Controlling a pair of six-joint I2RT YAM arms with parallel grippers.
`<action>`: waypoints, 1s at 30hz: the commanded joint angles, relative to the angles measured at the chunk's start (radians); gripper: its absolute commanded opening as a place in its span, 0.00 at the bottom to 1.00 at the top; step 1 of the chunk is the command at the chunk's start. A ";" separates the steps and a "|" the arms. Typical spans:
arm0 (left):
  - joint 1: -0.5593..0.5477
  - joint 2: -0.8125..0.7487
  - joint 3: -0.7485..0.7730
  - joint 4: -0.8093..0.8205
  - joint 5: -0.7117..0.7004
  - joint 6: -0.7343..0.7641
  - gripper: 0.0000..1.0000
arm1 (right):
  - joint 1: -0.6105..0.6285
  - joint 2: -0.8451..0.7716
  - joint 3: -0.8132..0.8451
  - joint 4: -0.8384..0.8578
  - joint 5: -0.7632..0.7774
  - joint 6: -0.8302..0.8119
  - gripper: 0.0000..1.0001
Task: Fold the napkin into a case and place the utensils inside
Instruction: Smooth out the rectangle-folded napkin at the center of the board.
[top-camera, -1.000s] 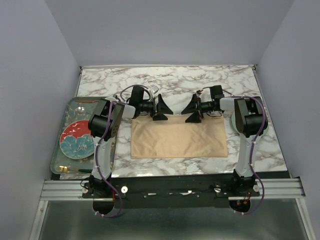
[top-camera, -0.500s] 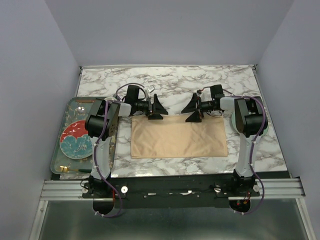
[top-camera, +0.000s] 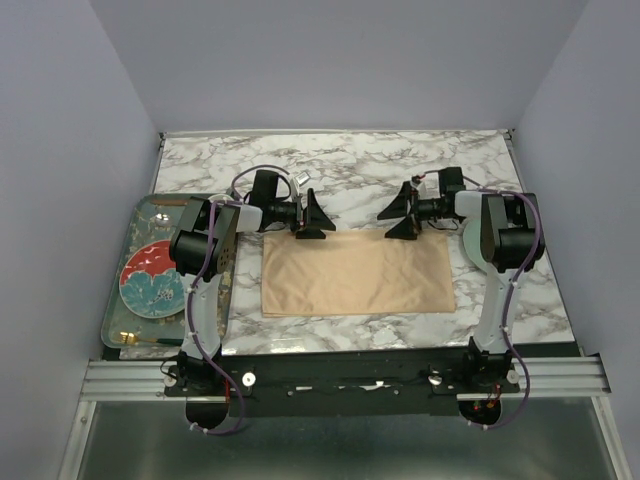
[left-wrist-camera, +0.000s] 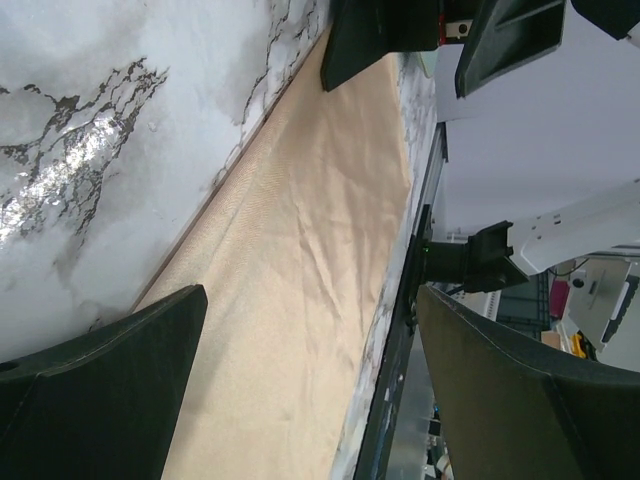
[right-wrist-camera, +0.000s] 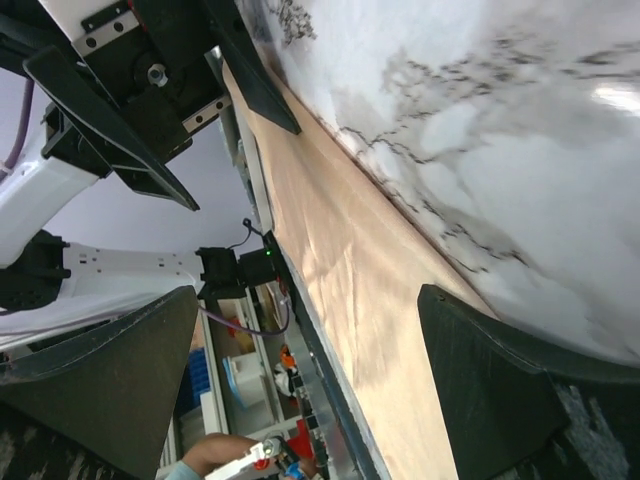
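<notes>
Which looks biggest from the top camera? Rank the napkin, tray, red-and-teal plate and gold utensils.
1. the napkin and the tray: too alike to separate, with the left arm hiding part of the tray.
2. the red-and-teal plate.
3. the gold utensils, smallest.

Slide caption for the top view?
Left gripper and right gripper, jaws open, poised at the far edge of the napkin; utensils on the tray.

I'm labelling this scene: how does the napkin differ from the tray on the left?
The napkin is plain peach-orange cloth; the tray is grey-green and patterned. The napkin lies in the middle of the table, while the tray sits at its left edge. The napkin carries nothing, but the tray holds a plate and gold utensils. Both are rectangular and lie flat.
</notes>
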 joint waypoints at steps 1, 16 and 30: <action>0.015 0.035 -0.021 -0.127 -0.094 0.091 0.99 | -0.074 0.052 0.060 -0.184 0.027 -0.166 1.00; 0.020 0.026 -0.006 -0.162 -0.110 0.109 0.99 | -0.194 0.090 0.224 -0.552 0.082 -0.461 1.00; -0.101 -0.286 0.156 -0.459 -0.484 0.448 0.99 | -0.156 -0.071 0.271 -0.600 0.128 -0.487 0.98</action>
